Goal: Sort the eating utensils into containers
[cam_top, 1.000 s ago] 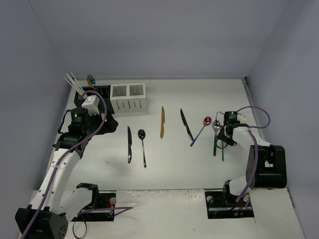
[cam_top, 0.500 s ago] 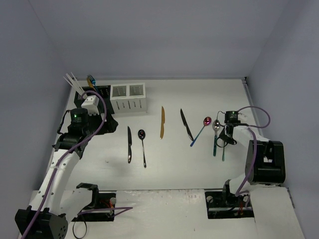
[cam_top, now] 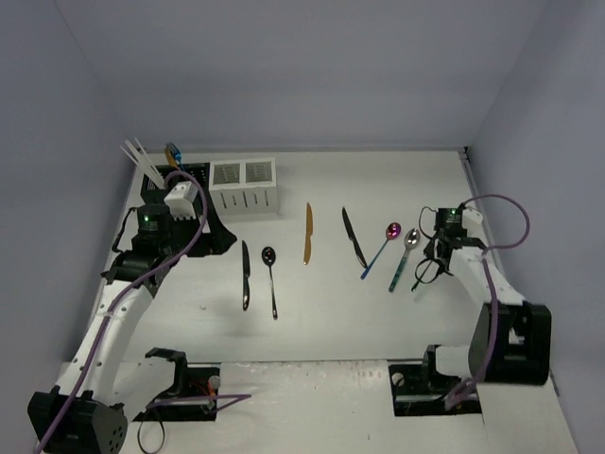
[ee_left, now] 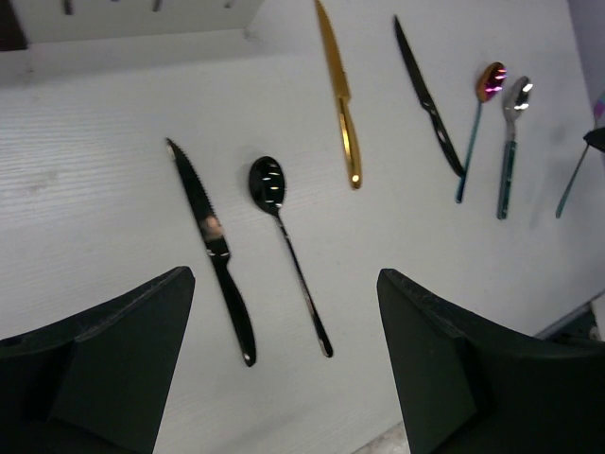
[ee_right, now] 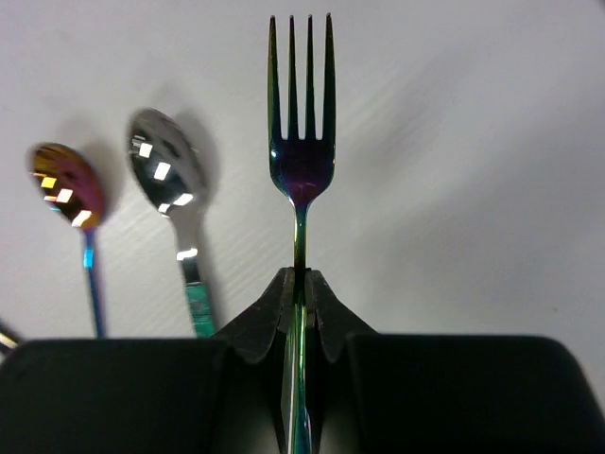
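Since the iridescent fork (ee_right: 301, 161) is thin, stiff, light and glossy, it may swivel in a narrow pinch. The right hand (ee_right: 299, 288) is pressed onto its handle just beneath the neck, beside the silver spoon (ee_right: 165, 170), at the right of the pale matte table (ee_right: 473, 142). The left hand (ee_left: 284, 279) hangs spread, and plain walls (cam_top: 284, 76) enclose the table.

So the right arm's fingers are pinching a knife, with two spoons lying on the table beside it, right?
Not a knife: the right fingers are pinching a fork, its four prongs plain in the right wrist view. The pink spoon and silver spoon do lie on the table beside it.
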Controlling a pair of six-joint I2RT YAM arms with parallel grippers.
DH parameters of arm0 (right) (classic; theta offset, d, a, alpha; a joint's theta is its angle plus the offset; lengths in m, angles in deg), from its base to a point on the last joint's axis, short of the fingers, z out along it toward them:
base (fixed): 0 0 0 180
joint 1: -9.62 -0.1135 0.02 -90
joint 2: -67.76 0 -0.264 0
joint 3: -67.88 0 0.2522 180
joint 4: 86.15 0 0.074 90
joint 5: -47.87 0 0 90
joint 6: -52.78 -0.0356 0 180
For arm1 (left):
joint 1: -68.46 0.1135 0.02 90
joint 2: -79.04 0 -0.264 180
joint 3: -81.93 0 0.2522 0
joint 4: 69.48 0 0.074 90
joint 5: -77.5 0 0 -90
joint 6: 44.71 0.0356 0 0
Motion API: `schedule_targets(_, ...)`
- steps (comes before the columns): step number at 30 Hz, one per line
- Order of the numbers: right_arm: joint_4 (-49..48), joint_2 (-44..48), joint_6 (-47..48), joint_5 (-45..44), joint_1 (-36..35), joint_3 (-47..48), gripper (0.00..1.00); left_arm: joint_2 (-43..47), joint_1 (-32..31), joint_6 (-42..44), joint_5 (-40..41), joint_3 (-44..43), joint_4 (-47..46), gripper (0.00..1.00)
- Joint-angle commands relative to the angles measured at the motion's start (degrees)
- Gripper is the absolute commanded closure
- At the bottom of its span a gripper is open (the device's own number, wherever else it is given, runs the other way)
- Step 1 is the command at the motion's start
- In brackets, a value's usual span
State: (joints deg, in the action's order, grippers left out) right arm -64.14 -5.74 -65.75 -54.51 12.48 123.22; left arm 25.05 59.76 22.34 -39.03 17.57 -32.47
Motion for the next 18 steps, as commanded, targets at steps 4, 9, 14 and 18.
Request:
schedule_targets(4,0.86,15.27,5.16,2.98,-13.14,8.46,1.0,-0.74,-11.59,-6.01,-4.42,-11.28,-6.68,0.24)
schedule_targets(9,-1.76,20.43,9.0,8.51,-25.59,13.11,1.0,-2.55,-18.0,-11.02,-2.15,-13.55,-17.13,0.24)
schedule_targets(14,-4.84,22.84,12.09,15.33,-34.41,15.48,1.0,-6.67,-26.31,-11.48,2.73,-16.89,-25.31,0.24)
schedule_targets(18,-8.41,22.95,12.55,18.35,-39.63,14.44,1.0,-11.83,-31.73,-8.76,7.0,-21.27,-25.78,0.24)
